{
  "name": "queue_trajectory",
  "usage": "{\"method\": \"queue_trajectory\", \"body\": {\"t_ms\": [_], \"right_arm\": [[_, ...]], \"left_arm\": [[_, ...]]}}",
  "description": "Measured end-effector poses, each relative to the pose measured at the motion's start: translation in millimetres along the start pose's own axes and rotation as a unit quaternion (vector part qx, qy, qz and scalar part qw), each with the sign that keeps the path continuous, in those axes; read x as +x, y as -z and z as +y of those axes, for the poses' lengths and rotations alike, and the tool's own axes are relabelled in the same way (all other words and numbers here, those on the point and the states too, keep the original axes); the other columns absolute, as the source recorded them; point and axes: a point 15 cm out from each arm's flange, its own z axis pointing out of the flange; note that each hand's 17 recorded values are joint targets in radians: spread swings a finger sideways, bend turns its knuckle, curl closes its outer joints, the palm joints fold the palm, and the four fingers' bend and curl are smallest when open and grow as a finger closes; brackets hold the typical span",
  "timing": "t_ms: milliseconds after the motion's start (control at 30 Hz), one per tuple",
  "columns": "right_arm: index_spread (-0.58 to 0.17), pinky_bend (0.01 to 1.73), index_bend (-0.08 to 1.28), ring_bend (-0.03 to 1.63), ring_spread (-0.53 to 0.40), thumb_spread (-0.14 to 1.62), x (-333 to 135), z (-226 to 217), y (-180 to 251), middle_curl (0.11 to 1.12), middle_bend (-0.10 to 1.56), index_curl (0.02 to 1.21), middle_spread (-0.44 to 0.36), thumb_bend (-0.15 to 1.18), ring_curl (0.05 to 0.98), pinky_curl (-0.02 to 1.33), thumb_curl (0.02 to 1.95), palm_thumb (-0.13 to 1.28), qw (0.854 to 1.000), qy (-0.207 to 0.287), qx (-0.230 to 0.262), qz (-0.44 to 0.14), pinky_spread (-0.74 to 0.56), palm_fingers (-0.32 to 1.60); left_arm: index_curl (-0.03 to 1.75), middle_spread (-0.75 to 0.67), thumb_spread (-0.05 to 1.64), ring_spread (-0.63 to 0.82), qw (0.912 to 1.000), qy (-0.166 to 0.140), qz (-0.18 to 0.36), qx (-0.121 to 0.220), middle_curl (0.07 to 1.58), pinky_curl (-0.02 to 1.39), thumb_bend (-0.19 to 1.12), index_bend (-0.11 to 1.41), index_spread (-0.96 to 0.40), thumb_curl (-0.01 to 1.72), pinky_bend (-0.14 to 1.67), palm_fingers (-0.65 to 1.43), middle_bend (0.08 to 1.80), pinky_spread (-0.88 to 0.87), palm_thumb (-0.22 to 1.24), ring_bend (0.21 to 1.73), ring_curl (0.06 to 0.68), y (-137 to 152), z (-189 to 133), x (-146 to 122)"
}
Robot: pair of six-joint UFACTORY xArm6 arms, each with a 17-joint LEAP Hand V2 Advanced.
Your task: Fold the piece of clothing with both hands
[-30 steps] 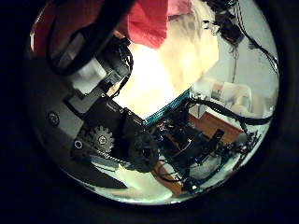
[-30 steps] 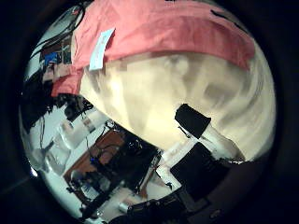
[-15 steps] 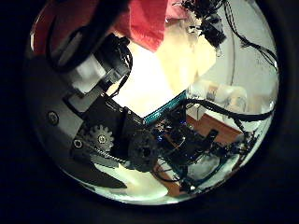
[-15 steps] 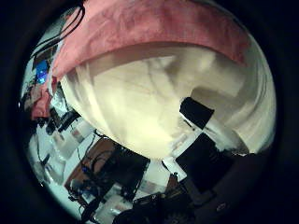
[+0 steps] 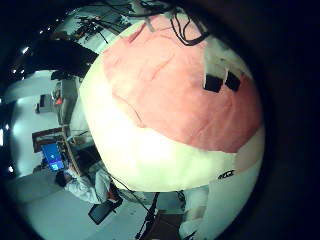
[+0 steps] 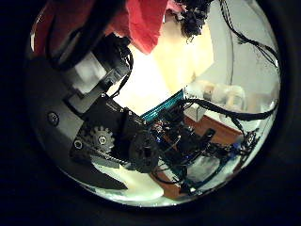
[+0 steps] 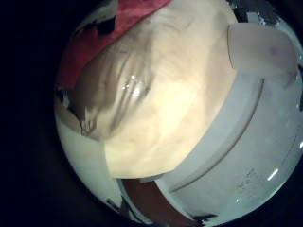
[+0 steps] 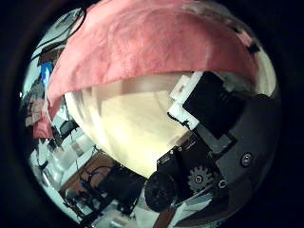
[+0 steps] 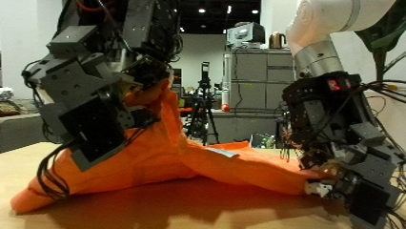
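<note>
Orange garment (image 9: 191, 157) lies spread on the wooden table (image 9: 203, 212), one part lifted high at the left side, the rest draping down and trailing right along the tabletop. Left hand (image 9: 95, 95) is up at the left of the scene, fingers curled around a bunched fold of the garment near its raised peak; cloth hangs from that grasp down to the table. Right hand (image 9: 336, 153) is low at the right, close to the table, fingertips pinching the garment's far right end just above the surface.

Left little finger side palm view: garment (image 5: 180, 95) drapes over the pale table (image 5: 150, 160), filling much of the view. Left thumb side palm view: the hand's own black and white fingers (image 6: 103, 66) are clenched around reddish cloth (image 6: 146, 24). Right thumb side palm view: garment (image 8: 142, 43) spread across the table (image 8: 133, 123), with the hand's fingers (image 8: 204, 100) next to its edge. Right little finger side palm view: table surface close up, a strip of cloth (image 7: 99, 28) at the rim.
</note>
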Motion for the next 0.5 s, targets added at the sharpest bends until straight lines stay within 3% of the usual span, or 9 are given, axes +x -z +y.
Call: {"method": "queue_trajectory", "body": {"t_ms": [233, 500], "right_arm": [[-0.366, 1.18, 0.99, 1.28, -0.282, 1.30, -3.5, 56.1, 37.3, 0.86, 1.14, 0.79, -0.208, 0.05, 0.726, 0.80, 0.42, 1.05, 1.000, -0.005, 0.017, 0.007, -0.33, 1.01], [-0.349, 1.23, 1.03, 1.34, -0.269, 1.34, -20.7, 131.3, 80.2, 0.91, 1.21, 0.89, -0.203, 0.03, 0.783, 0.91, 0.45, 1.07, 1.000, -0.001, 0.029, 0.009, -0.30, 0.93]], "left_arm": [[0.80, -0.57, 1.45, -0.60, 0.9998, -0.017, 0.002, -0.014, 0.57, 0.45, 0.29, 0.19, -0.64, 0.81, 0.93, 1.13, 0.89, -0.77, 0.94, 0.87, 0.422, 10.6, 26.2, -0.5], [0.82, -0.56, 1.46, -0.59, 0.9988, -0.029, 0.011, -0.038, 0.56, 0.45, 0.28, 0.19, -0.64, 0.83, 0.93, 1.13, 0.89, -0.77, 0.91, 0.87, 0.424, 21.3, 63.3, 0.3]]}}
